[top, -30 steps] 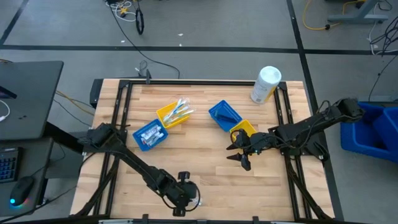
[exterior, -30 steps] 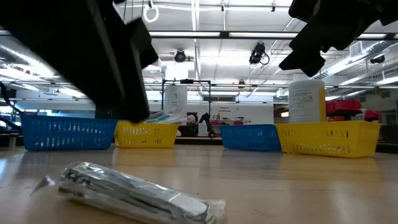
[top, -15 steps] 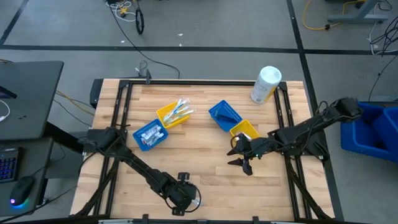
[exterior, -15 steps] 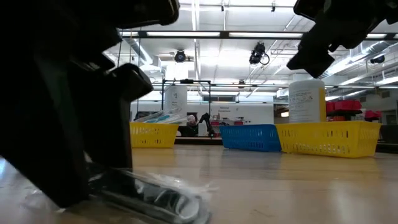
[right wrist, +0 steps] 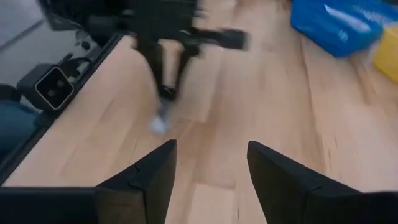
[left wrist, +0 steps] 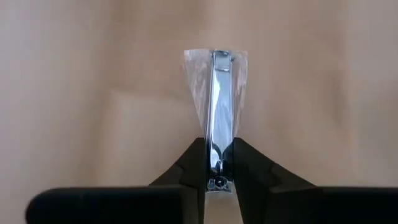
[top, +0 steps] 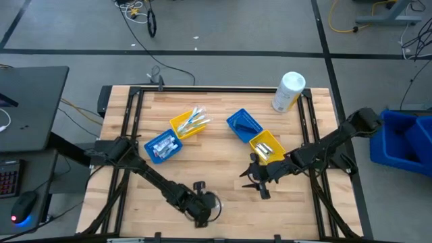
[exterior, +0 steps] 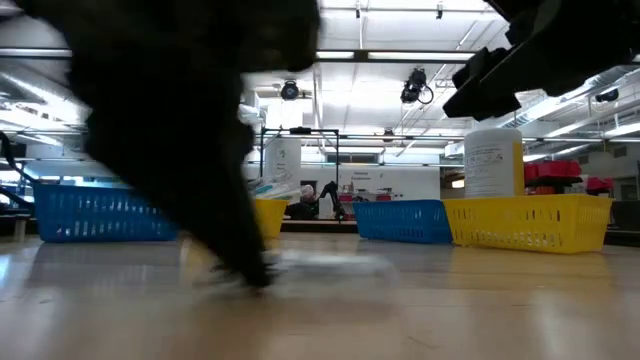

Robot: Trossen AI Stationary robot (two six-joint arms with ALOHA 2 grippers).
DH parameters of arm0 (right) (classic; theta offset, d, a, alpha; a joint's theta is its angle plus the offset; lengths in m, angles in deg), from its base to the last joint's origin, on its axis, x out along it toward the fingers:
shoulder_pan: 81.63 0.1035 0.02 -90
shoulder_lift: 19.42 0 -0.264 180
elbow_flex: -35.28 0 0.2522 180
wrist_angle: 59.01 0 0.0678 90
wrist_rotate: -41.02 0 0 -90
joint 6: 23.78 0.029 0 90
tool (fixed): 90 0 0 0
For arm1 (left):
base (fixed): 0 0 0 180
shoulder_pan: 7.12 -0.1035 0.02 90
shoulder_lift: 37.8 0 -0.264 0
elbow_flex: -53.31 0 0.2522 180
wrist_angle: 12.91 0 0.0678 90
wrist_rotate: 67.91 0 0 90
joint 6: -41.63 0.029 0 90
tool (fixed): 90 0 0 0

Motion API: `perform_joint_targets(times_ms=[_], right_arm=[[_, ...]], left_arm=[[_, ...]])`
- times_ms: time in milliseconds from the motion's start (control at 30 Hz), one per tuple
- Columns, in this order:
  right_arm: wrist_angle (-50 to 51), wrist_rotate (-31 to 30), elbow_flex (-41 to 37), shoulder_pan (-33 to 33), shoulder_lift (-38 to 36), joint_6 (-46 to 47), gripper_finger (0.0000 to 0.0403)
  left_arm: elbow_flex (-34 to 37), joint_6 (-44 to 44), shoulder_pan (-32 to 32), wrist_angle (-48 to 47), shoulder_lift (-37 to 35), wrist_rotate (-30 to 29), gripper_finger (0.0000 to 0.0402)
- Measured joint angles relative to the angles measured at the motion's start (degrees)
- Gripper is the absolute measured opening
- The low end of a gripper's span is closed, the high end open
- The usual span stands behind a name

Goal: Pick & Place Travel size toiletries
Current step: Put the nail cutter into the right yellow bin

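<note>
My left gripper (top: 204, 210) is over the table's near edge, shut on a slim silver toiletry in a clear wrapper (left wrist: 217, 106). In the low view my left gripper (exterior: 250, 275) is a dark blur close to the camera. My right gripper (top: 255, 182) hovers open over bare wood right of centre, touching nothing; its fingers stand apart in the right wrist view (right wrist: 208, 180). Toothbrushes (top: 196, 119) lie in a yellow bin (top: 181, 128). More small items fill a blue bin (top: 164, 145) and a second yellow bin (top: 266, 146). My left gripper pinches the silver toiletry's near end (left wrist: 217, 163) between its two fingers, wrapper and all. The fingers lie along the item, which reaches out past their tips. In the right wrist view the fingers (right wrist: 166, 87) point down at the table. Whether the item is lifted clear, I cannot tell.
A large white cylindrical container (top: 289, 91) stands at the far right corner. Another blue bin (top: 243, 125) sits tilted beside the right yellow bin. Bare wood lies between the two grippers. A big blue crate (top: 405, 138) stands off the table's right side.
The wrapped toiletry lay free on the table near the near edge. My left gripper came down over it, took hold, and shifted a little toward the table's far side. My right gripper moved toward the near edge, staying open.
</note>
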Motion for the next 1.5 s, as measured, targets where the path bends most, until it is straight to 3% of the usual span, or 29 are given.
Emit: perform_joint_targets(times_ms=[233, 367, 533, 767, 933, 1100, 1500], right_arm=[[-6.17, -0.02, 0.02, 1.55, 5.19, -4.26, 0.0195], [-7.64, -0.34, 0.02, 1.84, 7.65, -4.17, 0.0197], [-8.32, -1.44, 0.02, 1.77, 9.96, -4.26, 0.0217], [-8.26, -3.49, 0.02, 1.76, 10.97, -4.94, 0.0258], [-8.02, -4.54, 0.02, 1.72, 10.97, -5.65, 0.0264], [-7.98, -3.95, 0.02, 1.69, 10.97, -4.37, 0.0233], [-8.51, -3.52, 0.02, 1.57, 10.92, -2.14, 0.0109]], left_arm=[[-0.06, -7.55, -3.21, 2.56, 0.07, -7.66, 0.0067], [-0.35, -7.29, -4.83, 6.82, 0.07, -11.83, 0.0074], [-0.44, -2.78, -6.48, 13.56, 0.05, -11.95, 0.0062], [-0.44, 0.08, -7.91, 15.33, 0.03, -11.33, 0.0072], [-0.44, 2.74, -7.91, 17.78, 0.01, -11.68, 0.0064], [-0.44, 4.67, -7.93, 19.46, -0.01, -11.94, 0.0071], [-0.44, 4.84, -8.24, 19.95, -0.08, -12.47, 0.0075]])
